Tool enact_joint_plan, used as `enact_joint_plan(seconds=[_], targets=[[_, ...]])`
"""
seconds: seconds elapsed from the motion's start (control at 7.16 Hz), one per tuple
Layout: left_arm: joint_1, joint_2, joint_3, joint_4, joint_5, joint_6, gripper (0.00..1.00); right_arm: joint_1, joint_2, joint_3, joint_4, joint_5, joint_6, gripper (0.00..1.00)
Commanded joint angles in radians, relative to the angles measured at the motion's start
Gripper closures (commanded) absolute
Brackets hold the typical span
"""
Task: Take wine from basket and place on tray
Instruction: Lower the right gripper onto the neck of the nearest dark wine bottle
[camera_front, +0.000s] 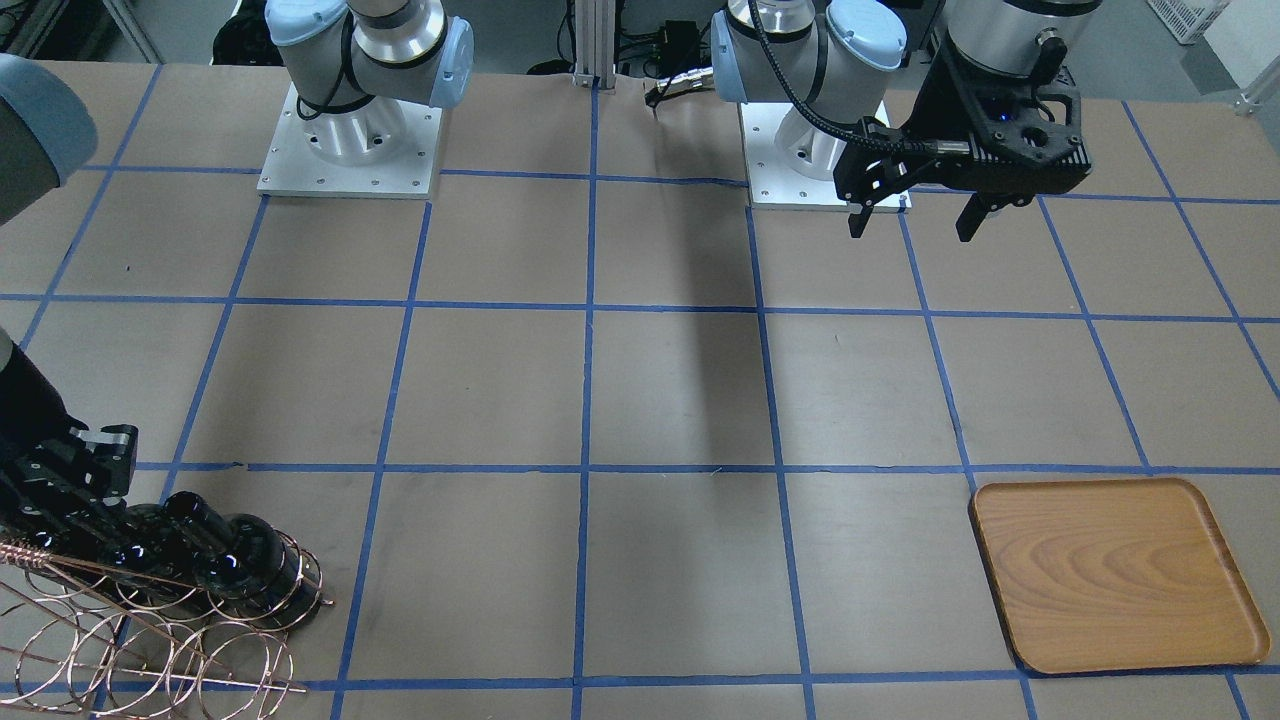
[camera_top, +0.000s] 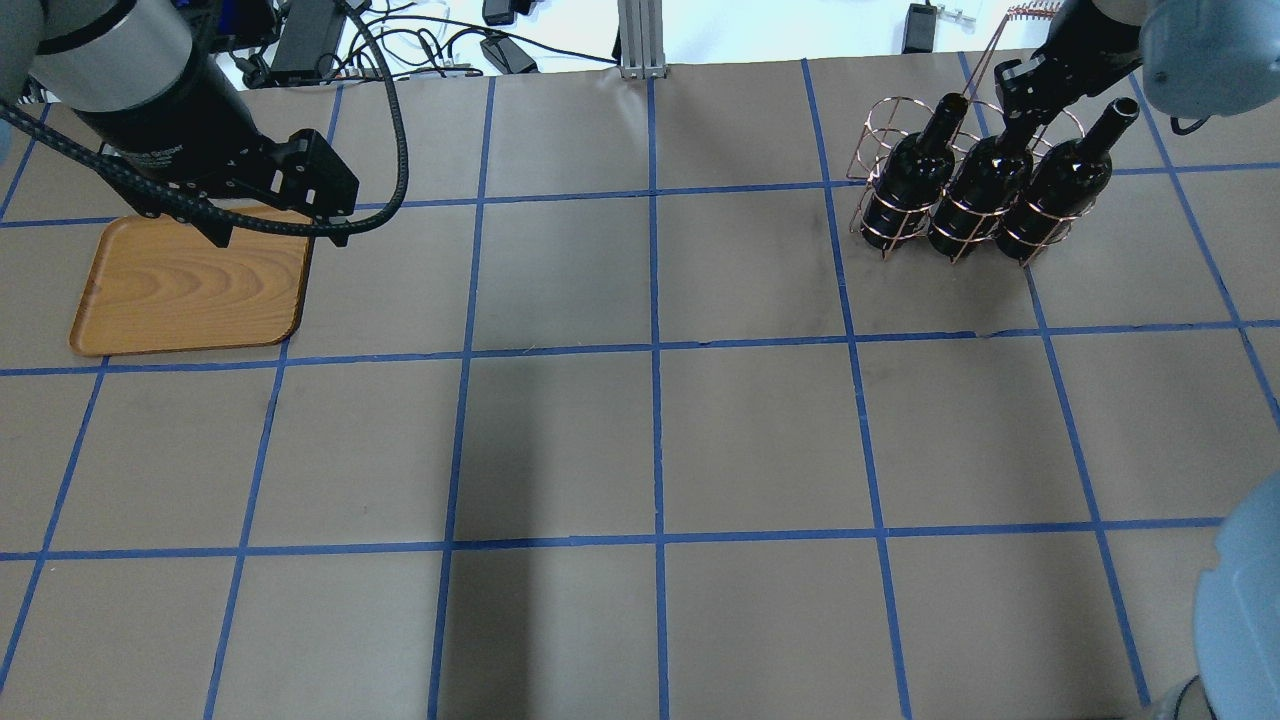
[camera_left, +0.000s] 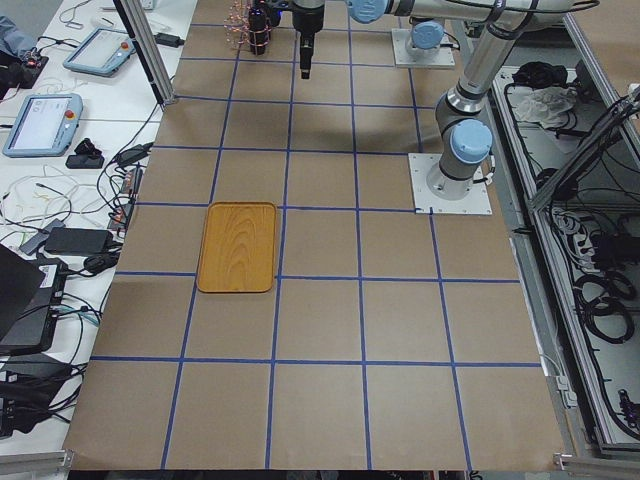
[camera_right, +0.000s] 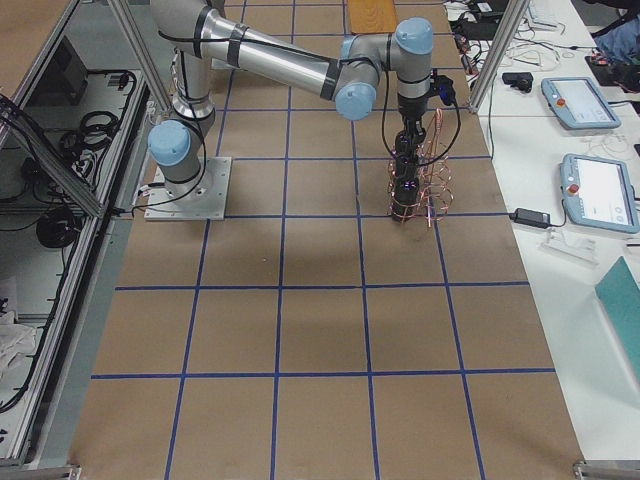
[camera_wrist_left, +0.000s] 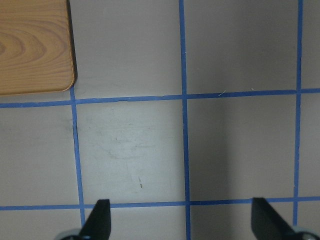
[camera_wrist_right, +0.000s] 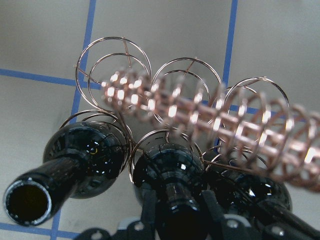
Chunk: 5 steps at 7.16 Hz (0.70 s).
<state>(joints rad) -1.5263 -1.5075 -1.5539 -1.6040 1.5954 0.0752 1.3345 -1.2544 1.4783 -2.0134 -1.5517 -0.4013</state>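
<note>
Three near-black wine bottles stand side by side in the copper wire basket (camera_top: 872, 122) at the far right of the overhead view. My right gripper (camera_top: 1020, 95) is at the neck of the middle bottle (camera_top: 975, 195). In the right wrist view its fingers (camera_wrist_right: 148, 210) press against both sides of that neck, and the bottle (camera_wrist_right: 170, 170) still sits in its ring. The wooden tray (camera_top: 190, 285) lies bare at the far left. My left gripper (camera_top: 275, 235) hangs open and empty high above the table, well away from the tray.
The other two bottles (camera_top: 905, 180) (camera_top: 1065, 185) flank the held one closely. The basket's handle (camera_wrist_right: 200, 110) and its back row of bare rings rise beside the necks. Blue tape lines grid the brown table. Cables and an upright post lie beyond the far edge.
</note>
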Motion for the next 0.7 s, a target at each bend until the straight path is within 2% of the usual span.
enact_joint_plan(seconds=[0.0,0.28,0.56], targets=[[0.0,0.0,-0.002,-0.001,0.0,-0.002,0.0,0.0,-0.006,-0.015,0.01,-0.002,-0.004,1.0],[0.0,0.0,-0.002,-0.001,0.0,0.0,0.0,0.0,-0.039,-0.036,0.033,-0.001,-0.002,1.0],[0.0,0.001,-0.002,-0.001,0.0,0.0,0.0,0.005,-0.11,-0.088,0.178,0.002,0.006,1.0]])
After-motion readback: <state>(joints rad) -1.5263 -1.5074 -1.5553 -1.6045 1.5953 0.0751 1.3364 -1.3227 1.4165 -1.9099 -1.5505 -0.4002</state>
